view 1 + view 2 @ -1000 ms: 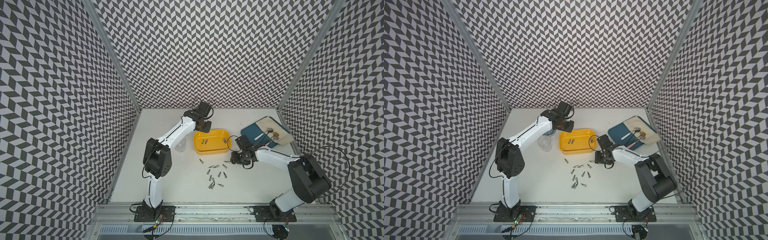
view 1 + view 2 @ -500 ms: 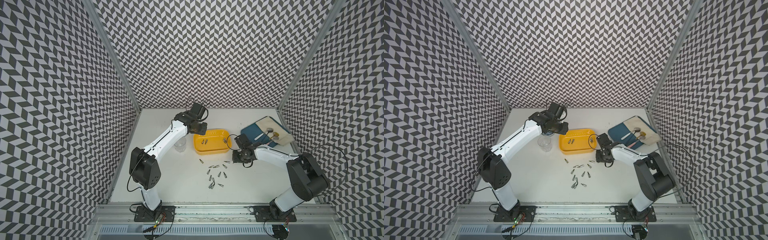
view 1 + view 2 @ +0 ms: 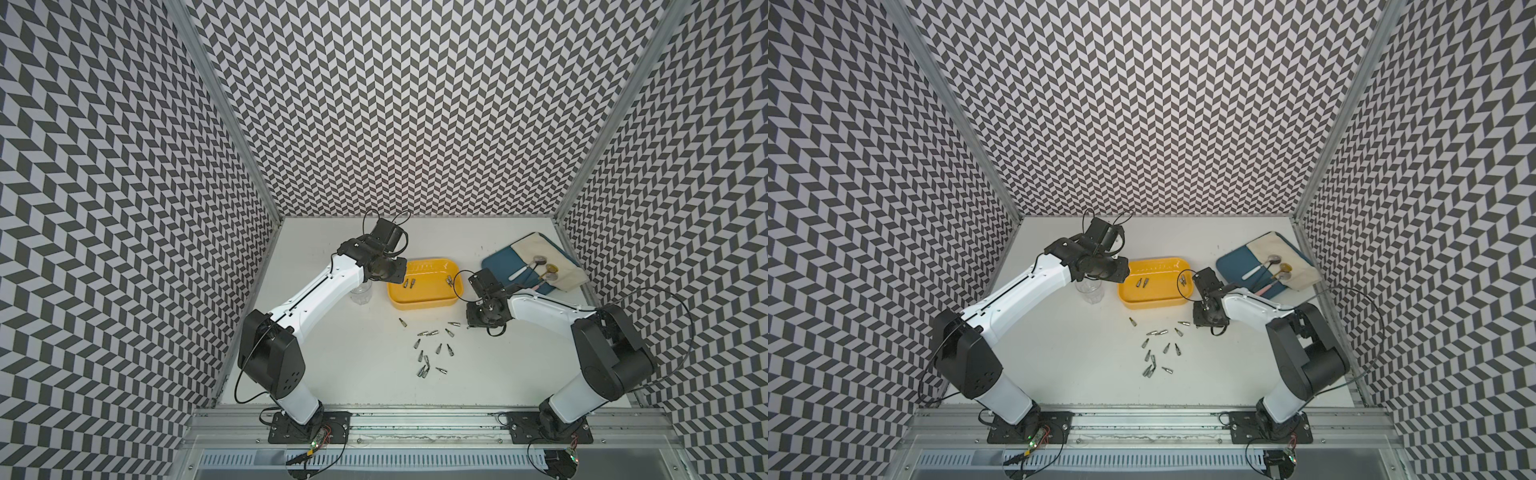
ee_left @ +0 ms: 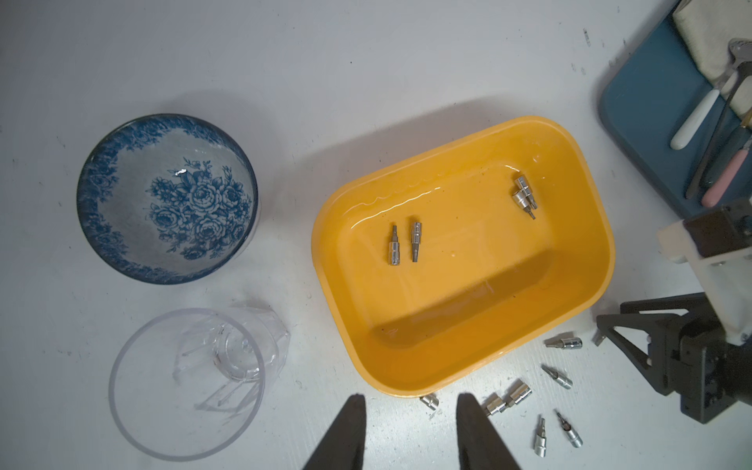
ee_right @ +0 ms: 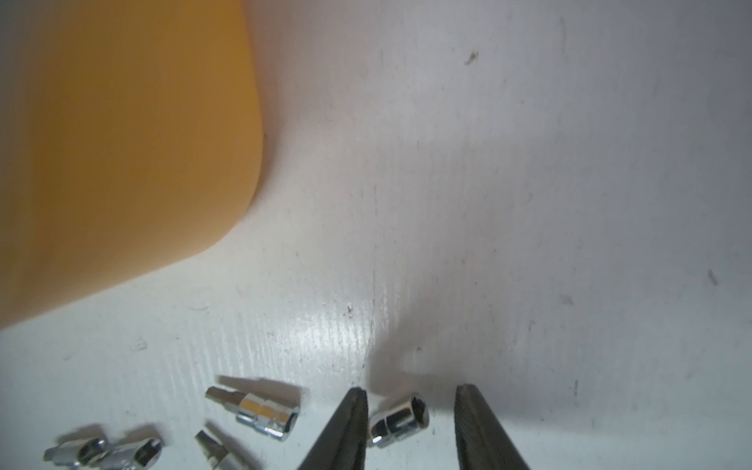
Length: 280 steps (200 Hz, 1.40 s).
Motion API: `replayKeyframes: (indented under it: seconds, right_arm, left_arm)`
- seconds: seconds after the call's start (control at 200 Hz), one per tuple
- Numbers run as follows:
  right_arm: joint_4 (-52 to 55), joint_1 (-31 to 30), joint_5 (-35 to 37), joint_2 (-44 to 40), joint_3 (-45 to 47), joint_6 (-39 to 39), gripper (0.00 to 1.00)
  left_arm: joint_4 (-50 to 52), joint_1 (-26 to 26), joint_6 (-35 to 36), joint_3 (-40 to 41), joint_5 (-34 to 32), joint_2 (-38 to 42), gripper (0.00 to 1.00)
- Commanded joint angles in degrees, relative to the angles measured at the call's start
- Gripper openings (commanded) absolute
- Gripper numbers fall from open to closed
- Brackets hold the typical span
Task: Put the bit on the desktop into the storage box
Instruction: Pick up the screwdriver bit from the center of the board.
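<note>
Socket bit [image 5: 401, 419]: on desktop [image 5: 529, 203], 5 o'clock of yellow storage box [image 4: 468, 358]; we log right gripper [image 5: 410, 390] spread astride it, unpinched, tip hidden behind finger [image 5: 342, 431]. Left gripper [image 4: 410, 398] spread, empty.

1. The storage box [image 5: 122, 142] shows only as a blurred yellow corner, cut off by the picture's edge (right wrist view).
2. A bit [image 4: 429, 401] lies half hidden under the box's rim.
3. The right gripper [image 5: 411, 390] shows only 2 finger ends; whether both touch the socket bit [image 5: 398, 419] between them is unclear.
</note>
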State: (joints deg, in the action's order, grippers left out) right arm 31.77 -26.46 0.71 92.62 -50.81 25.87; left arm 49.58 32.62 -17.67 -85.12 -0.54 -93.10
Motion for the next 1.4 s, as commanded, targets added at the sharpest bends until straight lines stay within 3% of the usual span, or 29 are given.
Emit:
replayKeyframes:
  seconds: [0.0,0.441,1.067,1.397]
  right_arm:
    - [0.4,0.0,1.2,0.5,-0.3,-0.6,0.38]
    - [2.4,-2.6,2.7,-2.0,2.3,1.3,0.45]
    - [5.5,-3.7,2.3,-5.2,6.6,3.0,0.44]
    - [4.9,-4.2,-0.2,-6.1,7.7,3.6,0.33]
  left_arm:
    - [-1.7,0.3,-1.2,2.0,0.9,3.6,0.41]
    - [-2.8,1.8,-3.2,8.8,1.3,7.6,0.41]
    - [-3.2,3.1,-3.9,11.6,1.1,9.6,0.41]
    - [-3.3,3.6,-4.4,12.8,0.6,10.7,0.41]
